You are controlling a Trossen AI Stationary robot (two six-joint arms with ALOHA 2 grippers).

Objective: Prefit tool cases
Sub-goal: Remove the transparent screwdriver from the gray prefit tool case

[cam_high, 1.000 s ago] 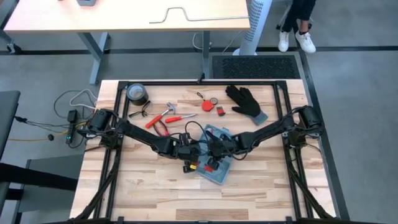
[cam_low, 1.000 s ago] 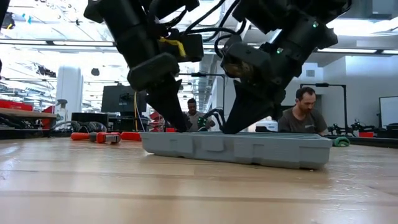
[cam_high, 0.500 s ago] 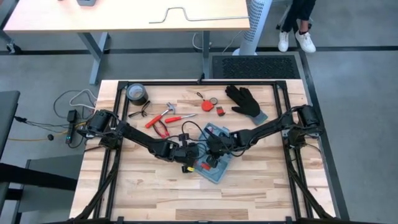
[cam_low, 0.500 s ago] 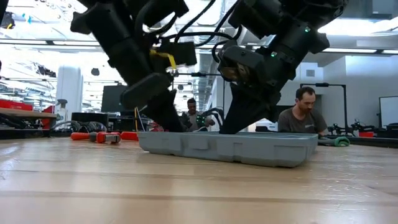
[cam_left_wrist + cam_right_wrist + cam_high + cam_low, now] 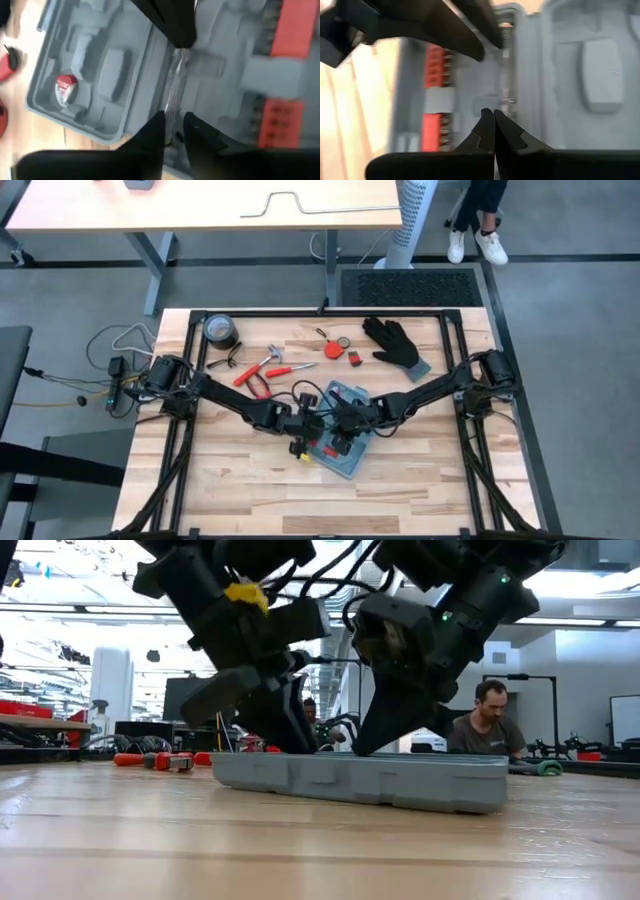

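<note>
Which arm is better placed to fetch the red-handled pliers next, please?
Left, probably. The pliers lie just beside the left arm's forearm, while the right gripper, like the left gripper, sits over the tool case, farther from them.

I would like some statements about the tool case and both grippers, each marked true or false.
1. The tool case lies open on the table. True.
2. The black glove lies inside the case. False: it lies on the table, apart from the case.
3. Both grippers are at the case. True: the left gripper and the right gripper meet over its middle ridge.
4. The right gripper is wide open. False: its fingers are together.
5. The case's recesses are all empty. False: red pieces sit in some.
</note>
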